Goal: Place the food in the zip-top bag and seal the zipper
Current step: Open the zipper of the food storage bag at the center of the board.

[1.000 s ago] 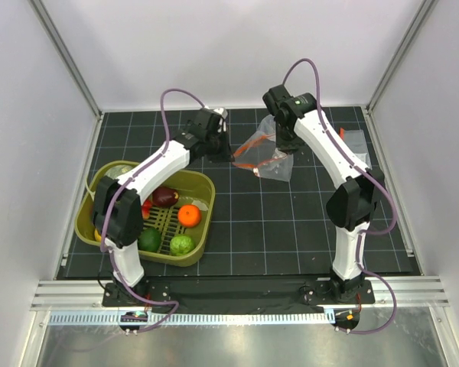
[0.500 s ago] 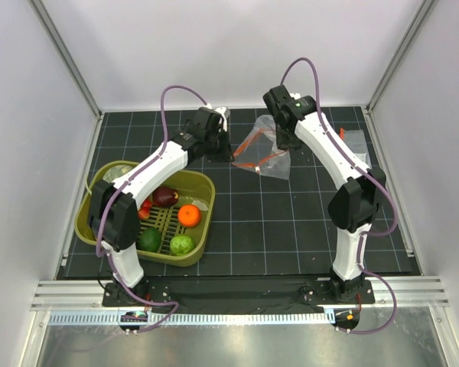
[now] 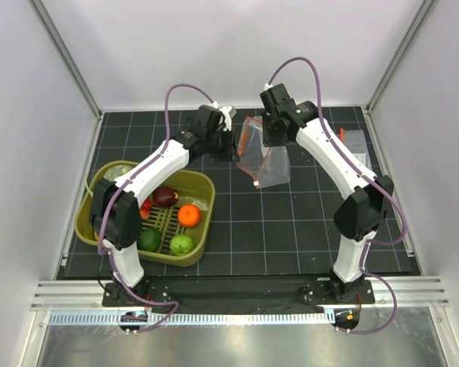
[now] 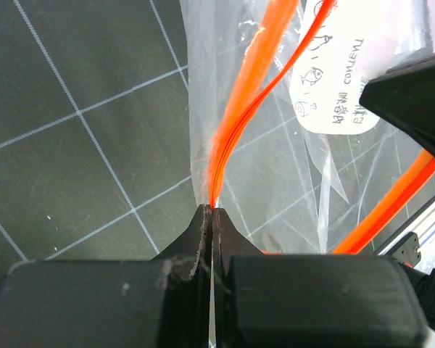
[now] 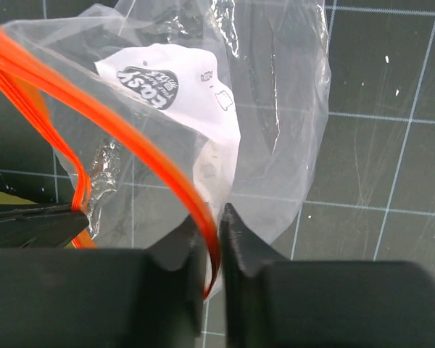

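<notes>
The clear zip-top bag (image 3: 266, 162) hangs at the back middle of the mat between my two grippers. My left gripper (image 4: 212, 212) is shut on the bag's edge partway along the orange zipper (image 4: 255, 78); from above, the left gripper (image 3: 233, 147) sits at the bag's left side. My right gripper (image 5: 219, 226) is closed on another stretch of the zipper (image 5: 130, 134), and seen from above the right gripper (image 3: 267, 144) is over the bag's top. The mouth gapes between the two grips. The food lies in the olive basket (image 3: 211, 205): an orange (image 3: 188, 215), a pale-green piece (image 3: 182, 245), a dark red-purple one (image 3: 165, 196).
A second clear plastic bag (image 3: 354, 142) lies at the back right of the mat. White walls with metal rails close in the left, right and back. The basket fills the left side; the left arm reaches over it.
The right gripper has moved left, close to the left gripper. The bag still hangs between them, its zipper now running nearly upright.
</notes>
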You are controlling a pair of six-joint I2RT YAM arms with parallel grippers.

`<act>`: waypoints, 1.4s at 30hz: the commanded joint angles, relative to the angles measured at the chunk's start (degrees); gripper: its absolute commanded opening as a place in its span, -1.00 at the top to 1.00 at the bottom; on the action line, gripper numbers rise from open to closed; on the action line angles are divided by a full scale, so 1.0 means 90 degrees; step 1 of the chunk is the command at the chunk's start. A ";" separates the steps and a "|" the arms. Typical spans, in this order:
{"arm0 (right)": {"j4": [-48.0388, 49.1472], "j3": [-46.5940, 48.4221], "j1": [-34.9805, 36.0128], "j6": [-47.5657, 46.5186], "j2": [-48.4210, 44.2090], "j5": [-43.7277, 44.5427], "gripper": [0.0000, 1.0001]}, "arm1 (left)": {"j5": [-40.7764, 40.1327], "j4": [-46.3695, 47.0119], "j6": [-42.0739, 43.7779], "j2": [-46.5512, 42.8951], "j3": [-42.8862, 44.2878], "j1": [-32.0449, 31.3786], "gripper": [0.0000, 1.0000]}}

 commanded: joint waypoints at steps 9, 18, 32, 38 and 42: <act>-0.0254 0.0449 0.0125 -0.0373 0.0002 0.0896 0.90 | 0.0073 0.0152 0.0129 0.0082 0.0382 -0.0001 0.64; -0.0148 0.0371 0.0252 -0.0275 0.0100 0.0458 0.91 | 0.0063 0.0142 0.0169 0.0287 0.0968 -0.0020 -0.08; -0.0040 0.0323 0.0252 -0.0177 0.0140 0.0203 0.92 | 0.0278 0.0152 0.0002 0.0824 0.1408 -0.0069 0.28; -0.0118 0.0293 0.0252 -0.0148 0.0178 0.0418 0.85 | 0.0132 0.0084 0.0042 0.0766 0.1310 -0.0069 0.58; -0.0157 0.0283 0.0252 -0.0119 0.0159 0.0496 0.64 | 0.0073 0.0006 0.0081 0.0795 0.1310 -0.0050 0.96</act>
